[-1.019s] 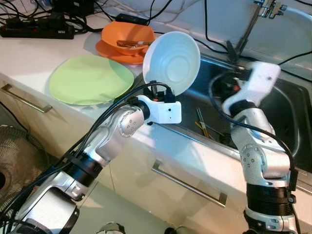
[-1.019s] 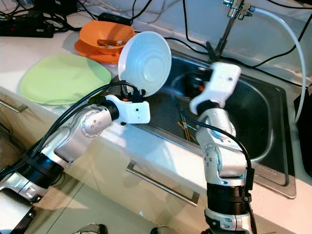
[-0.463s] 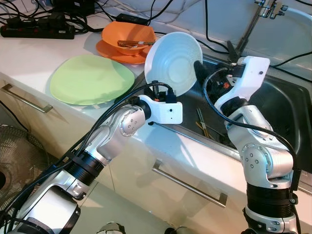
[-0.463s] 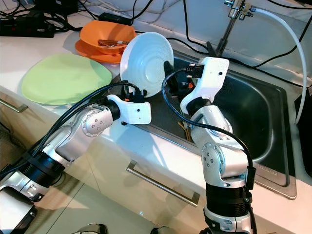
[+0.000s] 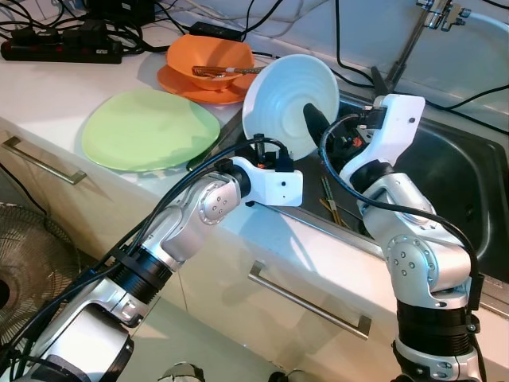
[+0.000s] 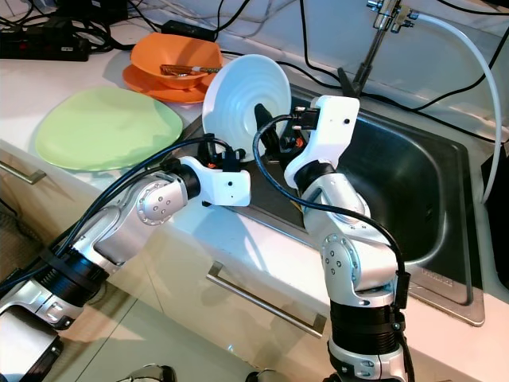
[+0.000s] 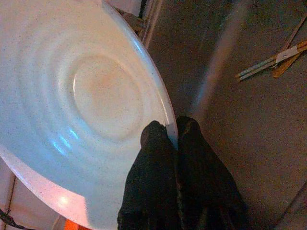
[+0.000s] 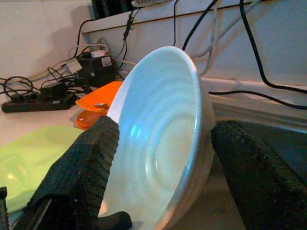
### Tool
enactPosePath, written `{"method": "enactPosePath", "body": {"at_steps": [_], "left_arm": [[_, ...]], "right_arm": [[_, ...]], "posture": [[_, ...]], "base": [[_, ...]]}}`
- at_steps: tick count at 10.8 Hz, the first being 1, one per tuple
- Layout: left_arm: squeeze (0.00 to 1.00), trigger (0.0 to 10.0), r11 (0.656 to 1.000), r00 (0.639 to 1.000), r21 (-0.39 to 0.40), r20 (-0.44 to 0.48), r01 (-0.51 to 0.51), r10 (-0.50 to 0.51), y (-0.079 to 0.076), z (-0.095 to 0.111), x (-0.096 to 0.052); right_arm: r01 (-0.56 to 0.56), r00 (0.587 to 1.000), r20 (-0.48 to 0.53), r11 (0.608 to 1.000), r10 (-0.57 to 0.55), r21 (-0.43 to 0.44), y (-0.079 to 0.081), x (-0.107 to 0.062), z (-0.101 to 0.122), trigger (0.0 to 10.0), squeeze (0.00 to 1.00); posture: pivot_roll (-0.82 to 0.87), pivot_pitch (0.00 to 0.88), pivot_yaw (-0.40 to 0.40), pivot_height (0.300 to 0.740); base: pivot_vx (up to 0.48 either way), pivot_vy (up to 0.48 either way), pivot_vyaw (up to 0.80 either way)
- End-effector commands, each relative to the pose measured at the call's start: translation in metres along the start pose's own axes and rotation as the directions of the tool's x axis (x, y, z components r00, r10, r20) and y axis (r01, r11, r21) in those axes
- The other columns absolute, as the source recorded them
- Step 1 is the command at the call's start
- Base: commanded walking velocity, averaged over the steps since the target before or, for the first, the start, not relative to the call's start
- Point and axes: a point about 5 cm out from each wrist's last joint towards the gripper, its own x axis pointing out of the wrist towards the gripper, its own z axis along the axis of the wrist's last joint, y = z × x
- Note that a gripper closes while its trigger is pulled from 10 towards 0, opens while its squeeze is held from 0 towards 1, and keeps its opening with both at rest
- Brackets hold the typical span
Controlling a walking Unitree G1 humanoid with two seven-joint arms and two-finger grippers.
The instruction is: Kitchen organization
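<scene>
While the left gripper (image 7: 171, 139) pinches the rim of the white bowl (image 5: 288, 102) between its two closed fingers, the bowl stands tilted on edge above the left end of the sink (image 5: 445, 171), its hollow facing the right arm. The right gripper (image 8: 160, 158) has its fingers spread wide, one on each side of the bowl's rim: one black finger (image 5: 313, 126) lies across the hollow, the other sits behind the outer wall (whether either pad actually touches the bowl I cannot tell).

This looks like a handover from left to right, caught just ahead of the second grasp. The next move, as I judge it, calls for the right fingers to close squarely on the rim before the left ones let go; with the bowl held on edge by a thin pinch, an early release could drop it into the sink, where chopsticks (image 5: 332, 205) lie on the bottom just below it.

To the left of the sink, on the counter (image 5: 48, 87), a green plate (image 5: 147, 127) lies flat, and beyond it, nearer the wall, an orange bowl (image 5: 208, 57) sits on an orange plate. Where the white bowl is meant to end up I cannot say.
</scene>
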Motion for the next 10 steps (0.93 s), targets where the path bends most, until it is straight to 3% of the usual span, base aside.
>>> {"method": "enactPosePath", "body": {"at_steps": [1, 3, 4, 5, 10], "left_arm": [[0.0, 10.0, 0.999, 0.999, 0.033, 0.039, 0.012, -0.013, 0.0, 0.01, 0.001], [0.0, 10.0, 0.999, 0.999, 0.038, 0.05, 0.014, -0.016, -0.001, 0.013, 0.0], [0.0, 10.0, 0.999, 0.999, 0.04, 0.053, 0.013, -0.015, -0.001, 0.014, 0.0], [0.0, 10.0, 0.999, 0.998, 0.041, 0.056, 0.011, -0.013, 0.0, 0.015, 0.0], [0.0, 10.0, 0.997, 0.997, 0.076, 0.072, -0.025, 0.02, 0.007, 0.019, -0.001]], "right_arm": [[0.008, 1.0, 0.002, 1.0, -0.008, -0.012, 0.002, 0.0, 0.002, 10.0, 0.0], [0.036, 0.999, -0.006, 0.999, -0.036, -0.025, 0.0, 0.001, 0.001, 10.0, 0.0], [0.06, 0.998, -0.012, 0.998, -0.06, -0.033, -0.003, 0.002, -0.001, 0.9, 0.0], [0.072, 0.997, -0.016, 0.997, -0.073, -0.037, -0.005, 0.002, -0.001, 0.0, 0.0], [0.077, 0.996, -0.041, 0.996, -0.078, -0.042, -0.003, 0.002, -0.009, 0.0, 0.0]], "posture": [[-0.08, 0.068, -0.096, 0.74], [-0.07, 0.071, -0.098, 0.74], [-0.07, 0.072, -0.1, 0.74], [-0.07, 0.073, -0.1, 0.74], [-0.07, 0.072, -0.104, 0.74]], "base": [[0.0, 0.0, 0.0], [0.0, 0.0, 0.0], [0.0, 0.0, 0.0], [0.0, 0.0, 0.0], [0.0, 0.0, 0.0]]}}
